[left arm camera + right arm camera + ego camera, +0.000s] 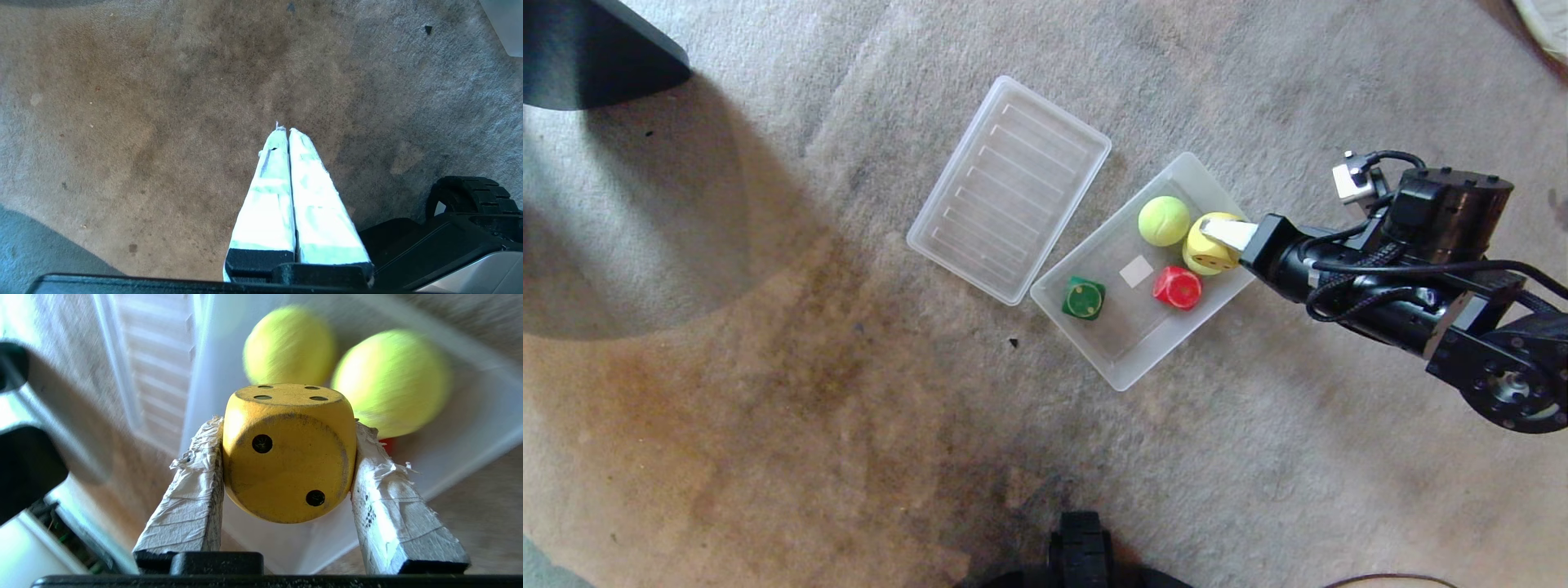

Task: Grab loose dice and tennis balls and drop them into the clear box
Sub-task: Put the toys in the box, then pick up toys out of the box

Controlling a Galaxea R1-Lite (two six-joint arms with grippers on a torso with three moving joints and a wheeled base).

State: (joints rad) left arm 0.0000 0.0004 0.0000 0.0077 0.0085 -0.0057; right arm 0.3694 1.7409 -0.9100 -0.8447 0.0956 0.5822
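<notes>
Ribbed lid point(1009, 189) lies flat, left of clear box point(1129, 371). Green die point(1083, 298), tennis ball point(1163, 220), red die point(1177, 287) already in box. Right gripper point(1223, 242) clamps yellow die point(288, 451) over box's right rim. Drop step; next: open fingers over tennis ball in box. Left gripper point(286, 130) parked, fingers together.

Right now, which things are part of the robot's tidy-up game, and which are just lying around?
Part of the job:
- yellow wooden die, gripped by the right gripper
- red die, green die and fuzzy yellow-green tennis balls in the clear plastic box

Just lying about:
- flat ribbed translucent lid beside the box
- stained grey carpet
- left gripper, parked
</notes>
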